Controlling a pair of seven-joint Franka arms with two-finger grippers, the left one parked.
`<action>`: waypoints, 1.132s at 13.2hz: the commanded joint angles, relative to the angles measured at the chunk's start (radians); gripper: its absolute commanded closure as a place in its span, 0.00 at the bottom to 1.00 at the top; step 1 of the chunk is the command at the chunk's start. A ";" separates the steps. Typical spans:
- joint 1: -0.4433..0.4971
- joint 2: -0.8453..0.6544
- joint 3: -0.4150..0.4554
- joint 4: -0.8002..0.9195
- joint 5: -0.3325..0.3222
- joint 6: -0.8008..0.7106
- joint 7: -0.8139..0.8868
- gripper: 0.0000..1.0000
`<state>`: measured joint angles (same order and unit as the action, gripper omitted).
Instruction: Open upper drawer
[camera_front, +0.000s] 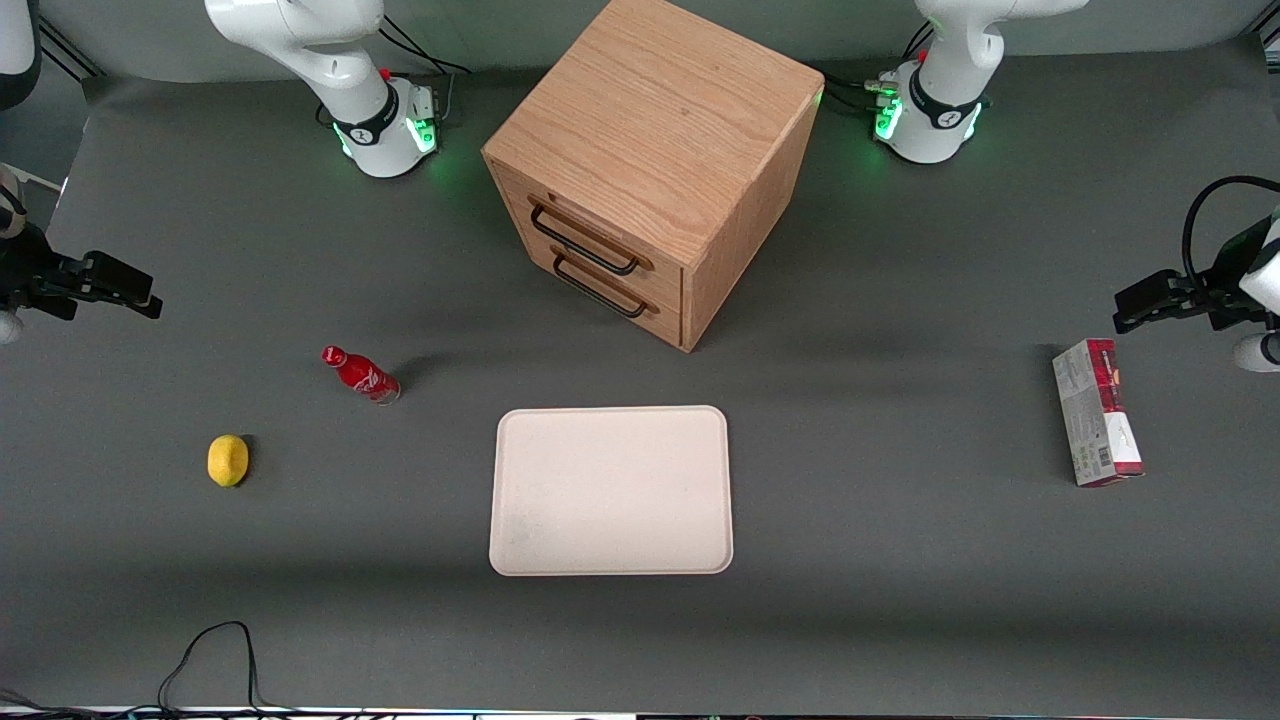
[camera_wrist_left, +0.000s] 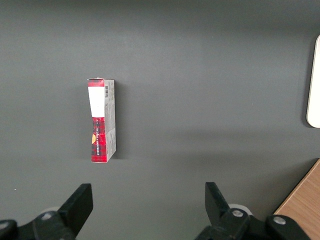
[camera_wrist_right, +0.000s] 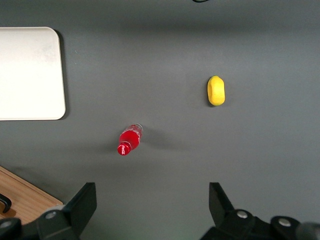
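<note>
The light oak cabinet (camera_front: 660, 130) stands at the middle of the table, farther from the front camera than the tray. Its upper drawer (camera_front: 560, 212) sits flush in the cabinet front, with a thin black bar handle (camera_front: 583, 243). The matching lower drawer has its own black handle (camera_front: 600, 290). My right gripper (camera_front: 140, 297) hangs open and empty above the table toward the working arm's end, well apart from the cabinet. In the right wrist view the gripper (camera_wrist_right: 152, 197) is spread wide over bare table, and a corner of the cabinet (camera_wrist_right: 27, 197) shows.
A red bottle (camera_front: 362, 374) (camera_wrist_right: 129, 140) and a yellow lemon (camera_front: 228, 460) (camera_wrist_right: 216, 91) lie toward the working arm's end. A cream tray (camera_front: 612, 490) lies nearer the camera than the cabinet. A red and white box (camera_front: 1096, 412) lies toward the parked arm's end.
</note>
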<state>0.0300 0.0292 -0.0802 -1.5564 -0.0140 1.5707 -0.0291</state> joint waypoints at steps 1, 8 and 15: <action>0.001 0.003 -0.003 0.013 0.016 0.006 -0.021 0.00; 0.033 0.061 0.013 0.068 0.020 0.008 -0.018 0.00; 0.371 0.129 0.014 0.111 0.020 0.009 -0.018 0.00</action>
<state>0.3330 0.1390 -0.0562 -1.4759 -0.0039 1.5906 -0.0354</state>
